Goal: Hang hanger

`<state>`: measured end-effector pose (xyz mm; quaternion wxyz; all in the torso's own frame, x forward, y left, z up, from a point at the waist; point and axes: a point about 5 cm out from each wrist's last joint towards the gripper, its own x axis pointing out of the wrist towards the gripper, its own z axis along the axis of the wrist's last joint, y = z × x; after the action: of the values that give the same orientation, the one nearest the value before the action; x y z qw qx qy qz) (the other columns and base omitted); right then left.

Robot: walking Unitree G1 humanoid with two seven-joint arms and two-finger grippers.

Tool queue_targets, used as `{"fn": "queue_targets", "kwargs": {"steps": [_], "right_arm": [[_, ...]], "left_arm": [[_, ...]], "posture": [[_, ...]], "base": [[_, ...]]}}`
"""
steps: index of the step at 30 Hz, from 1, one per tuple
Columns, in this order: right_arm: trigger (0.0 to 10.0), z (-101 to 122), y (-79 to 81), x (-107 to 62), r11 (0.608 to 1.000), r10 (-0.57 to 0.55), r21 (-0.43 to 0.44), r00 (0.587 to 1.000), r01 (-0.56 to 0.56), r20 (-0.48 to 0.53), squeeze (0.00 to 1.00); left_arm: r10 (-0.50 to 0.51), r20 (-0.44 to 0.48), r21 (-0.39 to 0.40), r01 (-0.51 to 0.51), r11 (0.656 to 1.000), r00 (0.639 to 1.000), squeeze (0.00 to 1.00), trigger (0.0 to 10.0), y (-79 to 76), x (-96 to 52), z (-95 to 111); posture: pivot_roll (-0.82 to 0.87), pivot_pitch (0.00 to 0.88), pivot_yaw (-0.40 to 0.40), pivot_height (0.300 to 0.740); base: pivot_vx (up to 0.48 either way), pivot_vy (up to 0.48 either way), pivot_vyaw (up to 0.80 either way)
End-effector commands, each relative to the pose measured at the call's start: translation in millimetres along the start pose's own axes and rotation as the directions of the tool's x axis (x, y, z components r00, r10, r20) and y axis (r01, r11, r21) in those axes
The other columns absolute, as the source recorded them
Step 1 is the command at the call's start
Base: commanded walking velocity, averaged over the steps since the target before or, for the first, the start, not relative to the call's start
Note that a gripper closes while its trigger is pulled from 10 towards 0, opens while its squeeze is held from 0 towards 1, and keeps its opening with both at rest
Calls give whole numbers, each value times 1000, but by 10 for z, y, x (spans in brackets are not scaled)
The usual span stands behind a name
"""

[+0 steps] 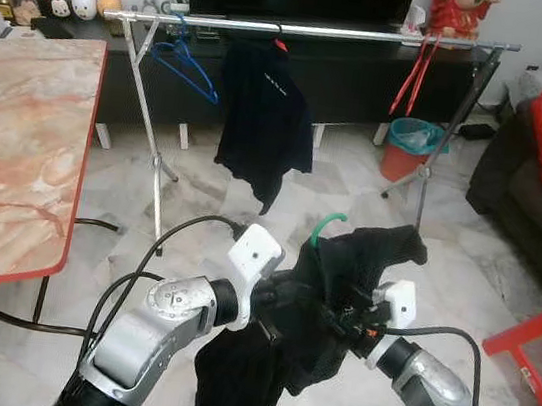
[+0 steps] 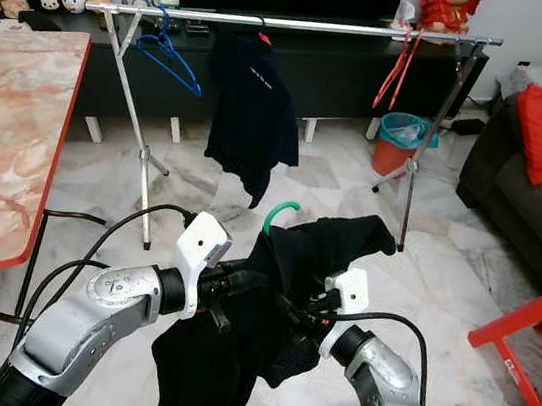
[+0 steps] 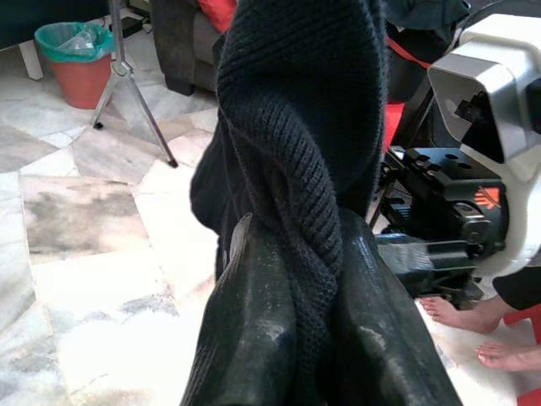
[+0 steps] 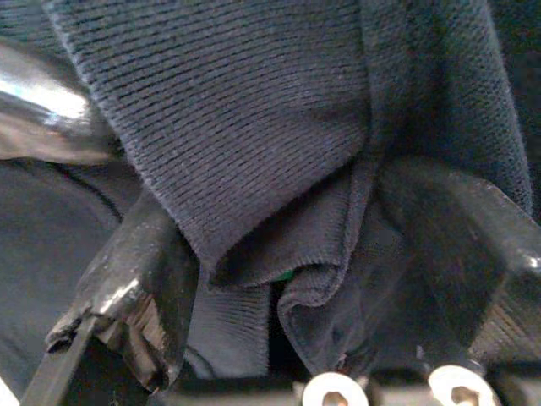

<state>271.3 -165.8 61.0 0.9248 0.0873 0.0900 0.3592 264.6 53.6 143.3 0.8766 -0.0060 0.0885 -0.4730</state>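
The left gripper [image 3: 296, 338] is clamped on a fold of the dark knitted garment [image 1: 338, 303], fabric squeezed between its two black fingers [image 3: 254, 330]. The right gripper [image 4: 287, 279] pinches the same cloth from the other side; a sliver of green there is probably the hanger itself, though the view is too crowded to be sure. The green plastic hanger hook [image 1: 327, 225] pokes up from the bundle, held low between both arms and well short of the silver clothes rail [image 1: 315, 32]. Done well, the step means lifting with the hook upright and open towards the rail, aiming for the bare stretch between the hung black shirt [image 1: 262, 121] and the red hangers [image 1: 413, 77].
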Motion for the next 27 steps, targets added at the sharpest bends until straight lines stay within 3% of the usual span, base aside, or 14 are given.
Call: {"fn": "queue_targets", "kwargs": {"steps": [1, 12, 18, 21, 27], "right_arm": [[10000, -1, -71, -30, 998, -56, -24, 998, 56, -15, 0], [10000, -57, -177, -98, 980, -166, -121, 985, 160, -43, 0], [10000, -54, -174, -86, 982, -146, -130, 987, 138, -59, 0], [10000, -56, -151, -73, 986, -115, -131, 991, 106, -67, 0], [10000, -56, -166, -60, 981, -132, -152, 989, 121, -64, 0]], "left_arm": [[-38, 49, 30, 37, 999, 998, 0, 10000, -70, 4, 105], [-15, 27, 33, 14, 999, 1000, 0, 10000, -37, 5, 55], [106, -31, 91, -103, 991, 994, 0, 10000, 127, 2, -19], [252, -71, 131, -241, 962, 965, 0, 10000, 324, -21, -65], [281, -86, 142, -267, 953, 956, 0, 10000, 371, -57, -100]], "posture": [[-23, 0, -39, 740], [-26, 0, -39, 740], [-29, 0, -38, 740], [-28, 0, -40, 740], [-26, 0, -41, 740]], "base": [[0, 0, 0], [0, 0, 0], [0, 0, 0], [0, 0, 0], [0, 0, 0]]}}
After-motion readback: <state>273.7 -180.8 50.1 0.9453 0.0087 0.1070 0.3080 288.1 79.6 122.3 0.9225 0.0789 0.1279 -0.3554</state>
